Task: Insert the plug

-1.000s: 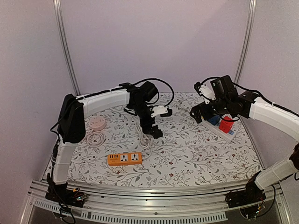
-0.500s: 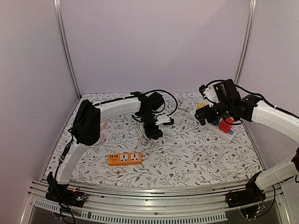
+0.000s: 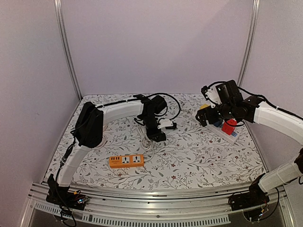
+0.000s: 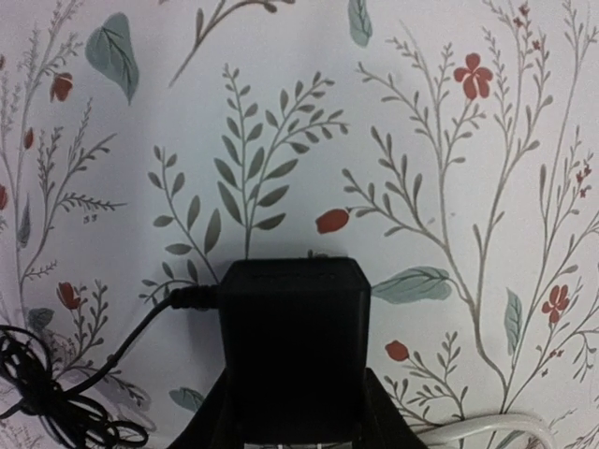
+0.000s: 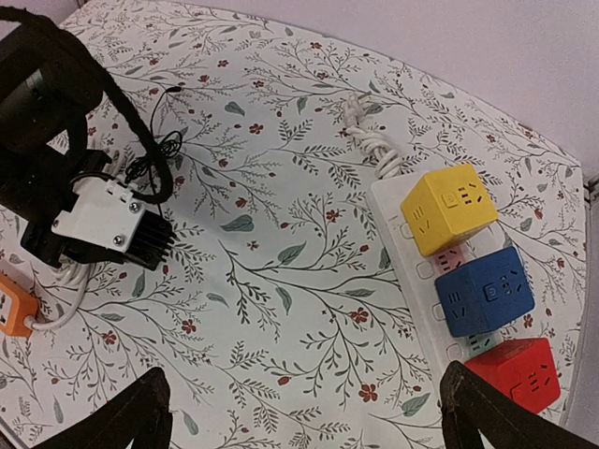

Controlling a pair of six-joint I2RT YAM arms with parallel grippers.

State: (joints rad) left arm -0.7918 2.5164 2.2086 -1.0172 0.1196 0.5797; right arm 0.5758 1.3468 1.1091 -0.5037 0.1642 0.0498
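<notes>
Left of centre, orange strip [image 3: 126, 161] lies flat on the flowered counter [image 3: 199, 156], near its front edge. Behind it we note a looped white cable [image 3: 144, 142].

Just past the loop, left claw [image 3: 157, 135] points down. In the wrist view its fingers [image 4: 211, 423] lie against both sides of the black plug [image 4: 295, 346], closed most of the way onto it. A thin black cord [image 4: 56, 402] leaves the plug's left side and bunches up. We cannot tell whether the plug touches the cloth.

Plug sits well apart from the white strip [image 5: 412, 281] at far right, which carries yellow cube [image 5: 449, 208], blue cube [image 5: 482, 292] and red cube [image 5: 510, 374] in a row.

Right claw [image 5: 314, 430] hangs by that strip's far end, spread wide, nothing between its fingers
</notes>
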